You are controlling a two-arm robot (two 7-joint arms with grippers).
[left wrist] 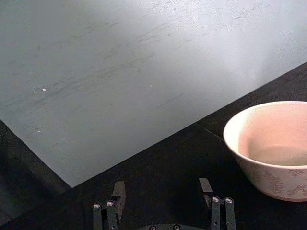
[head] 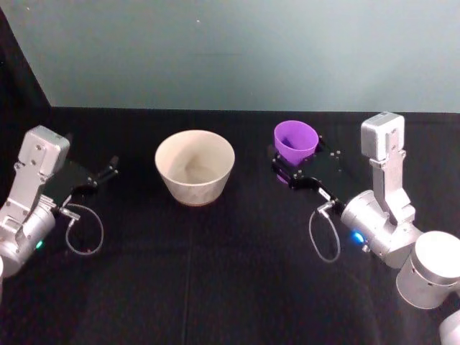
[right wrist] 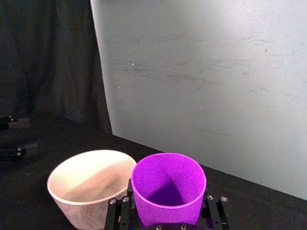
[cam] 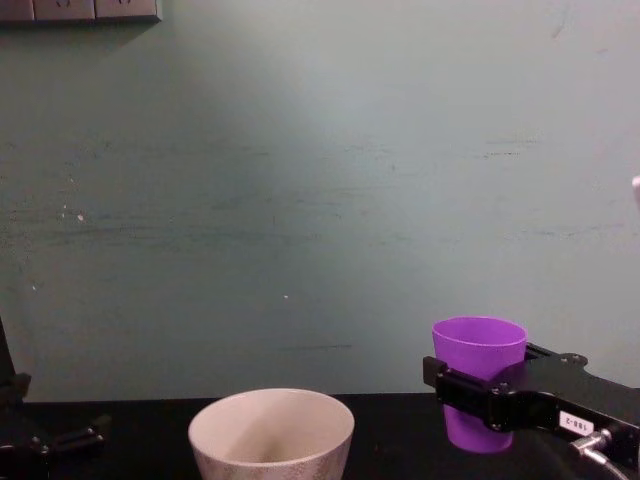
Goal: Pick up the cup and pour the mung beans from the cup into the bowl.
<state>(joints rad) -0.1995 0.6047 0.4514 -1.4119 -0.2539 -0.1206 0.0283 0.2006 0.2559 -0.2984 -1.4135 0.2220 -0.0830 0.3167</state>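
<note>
At the left edge of the head view, my left gripper (head: 106, 171) sits over the table (head: 215, 280), jaws spread. The bowl (head: 194, 185) stands at centre. Right of it, just apart, my right gripper (head: 302, 164) pinches the upright cup (head: 295, 138) between its jaws.

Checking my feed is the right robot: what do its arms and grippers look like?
Left arm and right arm: silver-grey, round joints, boxy wrist blocks, a thin grey cable looped at each wrist. Left gripper and right gripper: black with silver screws; the right one bears a white label. Blue light on the right arm.
</note>
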